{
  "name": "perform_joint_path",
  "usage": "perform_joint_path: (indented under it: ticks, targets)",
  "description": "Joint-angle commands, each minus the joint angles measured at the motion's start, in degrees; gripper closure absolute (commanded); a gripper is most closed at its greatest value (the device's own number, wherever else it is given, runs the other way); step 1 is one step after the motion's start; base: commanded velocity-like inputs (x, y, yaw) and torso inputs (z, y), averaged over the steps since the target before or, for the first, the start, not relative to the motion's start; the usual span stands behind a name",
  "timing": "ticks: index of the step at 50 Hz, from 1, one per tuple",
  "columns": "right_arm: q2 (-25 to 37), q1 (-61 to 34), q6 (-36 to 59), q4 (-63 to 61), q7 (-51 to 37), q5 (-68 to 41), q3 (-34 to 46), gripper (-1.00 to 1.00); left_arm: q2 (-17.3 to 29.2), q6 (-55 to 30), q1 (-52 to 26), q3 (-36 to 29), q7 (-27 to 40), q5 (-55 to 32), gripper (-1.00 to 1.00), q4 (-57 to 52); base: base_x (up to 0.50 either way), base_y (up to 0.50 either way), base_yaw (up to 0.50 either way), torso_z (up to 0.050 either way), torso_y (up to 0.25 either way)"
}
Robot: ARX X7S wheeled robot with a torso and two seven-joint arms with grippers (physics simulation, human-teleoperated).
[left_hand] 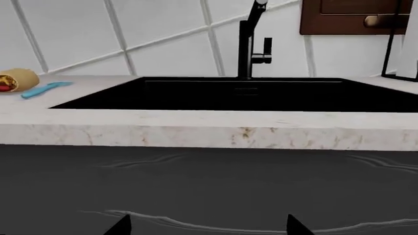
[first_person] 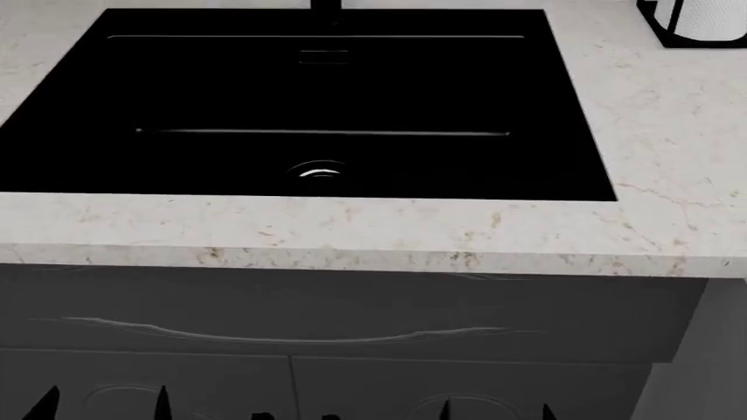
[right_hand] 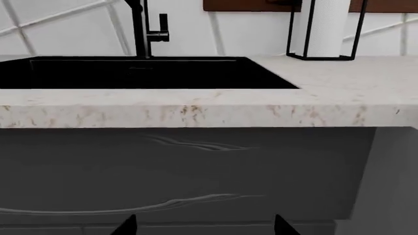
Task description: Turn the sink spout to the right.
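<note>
The black sink (first_person: 561, 96) with its silvery drain (first_person: 317, 171) is set in the pale speckled counter. The sink spout (left_hand: 245, 44) rises as a slim black column behind the basin, with a small lever on a side stub; it also shows in the right wrist view (right_hand: 139, 34), and only its base shows in the head view (first_person: 328, 4). My left gripper (left_hand: 207, 226) and right gripper (right_hand: 202, 225) are open and empty, low in front of the grey cabinet, far from the spout. In the head view the left gripper (first_person: 103, 404) and the right gripper (first_person: 495, 409) show only as tips.
A wrap (left_hand: 16, 79) and a blue utensil (left_hand: 44, 89) lie on the counter beside the sink. A black-framed paper towel holder (right_hand: 323, 29) stands on the counter at the sink's other side, also in the head view (first_person: 694, 22). Grey cabinet drawers (first_person: 350, 315) face me.
</note>
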State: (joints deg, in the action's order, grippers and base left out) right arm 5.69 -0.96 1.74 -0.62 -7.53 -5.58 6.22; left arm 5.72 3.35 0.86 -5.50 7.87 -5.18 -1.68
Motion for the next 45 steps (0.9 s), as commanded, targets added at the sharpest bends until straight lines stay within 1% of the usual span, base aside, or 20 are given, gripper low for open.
perform_joint_path:
  ticks: [1, 2, 3, 7, 11, 12, 13, 14, 15, 19, 22, 24, 26, 27, 30, 36, 45]
  targets:
    - [1.8, -0.2, 3.7, -5.0, -3.1, 3.1, 1.3, -1.00, 0.6, -2.2, 1.0, 0.0, 4.7, 2.8, -1.00, -5.7, 0.00, 0.00, 0.00, 0.000, 0.000]
    - [2.0, -0.4, 4.6, -5.5, -3.2, 3.1, 1.3, -1.00, 1.0, -2.7, 1.2, -0.1, 4.0, 2.0, -1.00, -7.5, 0.00, 0.00, 0.00, 0.000, 0.000]
    - [2.2, -0.3, 5.3, -6.4, -3.3, 3.2, 1.4, -1.00, 1.5, -3.8, 1.3, -0.4, 4.8, 3.8, -1.00, -9.0, 0.00, 0.00, 0.00, 0.000, 0.000]
    - [2.9, -0.1, 9.1, -10.9, -3.3, 2.4, 0.9, -1.00, 2.6, -6.2, 2.1, -1.0, 4.7, 4.4, -1.00, -14.2, 0.00, 0.00, 0.00, 0.000, 0.000]
    - [3.3, 0.0, 12.9, -16.1, -3.4, 1.4, 0.7, -1.00, 3.2, -11.0, 2.0, -1.4, 4.5, 4.4, -1.00, -20.2, 0.00, 0.00, 0.00, 0.000, 0.000]
    - [3.4, -0.4, 13.6, -16.7, -3.1, 1.1, 0.9, -1.00, 2.7, -12.5, 2.0, 0.0, 2.1, -2.0, -1.00, -22.2, 0.00, 0.00, 0.00, 0.000, 0.000]
    - [3.6, -0.9, 14.2, -17.4, -3.2, 1.6, 1.2, -1.00, 3.2, -13.3, 1.7, -0.3, 3.7, 1.0, -1.00, -23.2, 0.00, 0.00, 0.00, 0.000, 0.000]
    - [3.7, -1.4, 16.2, -19.5, -3.3, 1.1, 1.0, -1.00, 3.5, -14.3, 1.2, -0.6, 4.2, 2.0, -1.00, -23.9, 0.00, 0.00, 0.00, 0.000, 0.000]
    - [3.9, -1.9, 17.6, -21.0, -3.2, 0.8, 0.9, -1.00, 3.5, -15.5, 1.2, 0.0, 3.9, 0.6, -1.00, -25.2, 0.00, 0.00, 0.00, 0.000, 0.000]
    - [4.8, -3.1, 22.2, -25.9, -3.5, 0.6, 0.6, -1.00, 4.1, -18.8, 0.1, 0.7, 4.4, 0.2, -1.00, -28.7, 0.00, 0.00, 0.00, 0.000, 0.000]
    - [5.9, -4.5, 24.1, -27.1, -3.9, 2.2, 1.4, -1.00, 4.6, -21.5, -1.2, 1.4, 4.8, -0.2, -1.00, -31.3, 0.00, 0.00, 0.00, 0.000, 0.000]
    - [6.2, -5.2, 25.6, -28.3, -3.9, 1.1, -0.1, -1.00, 4.9, -23.7, -2.4, 2.2, 5.2, -0.8, -1.00, -33.0, 0.00, 0.00, 0.00, 0.000, 0.000]
    - [6.5, -4.9, 26.2, -30.1, -3.5, -0.1, -1.0, -1.00, 4.7, -22.9, -2.4, 3.2, 5.6, -1.5, -1.00, -34.6, 0.00, 0.00, 0.00, 0.000, 0.000]
    - [7.1, -5.0, 26.8, -30.5, -3.8, 1.1, -0.4, -1.00, 4.9, -23.8, -2.7, 2.9, 5.8, -1.1, -1.00, -34.9, 0.00, 0.00, 0.00, 0.000, 0.000]
    - [7.4, -5.6, 29.1, -33.1, -3.8, -0.4, -2.1, -1.00, 5.2, -25.2, -3.1, 3.4, 6.0, -1.6, -1.00, -36.4, 0.00, 0.00, 0.00, 0.000, 0.000]
    - [8.5, -7.8, 33.2, -36.3, -4.5, -0.9, -3.9, -1.00, 6.2, -28.4, -4.3, 5.7, 6.7, -3.3, -1.00, -39.5, 0.00, 0.00, 0.00, 0.000, 0.000]
    - [9.7, -10.9, 39.2, -41.6, -5.4, -2.6, -8.0, -1.00, 7.2, -30.7, -5.6, 7.4, 7.6, -4.6, -1.00, -41.2, 0.00, 0.00, 0.00, 0.000, 0.000]
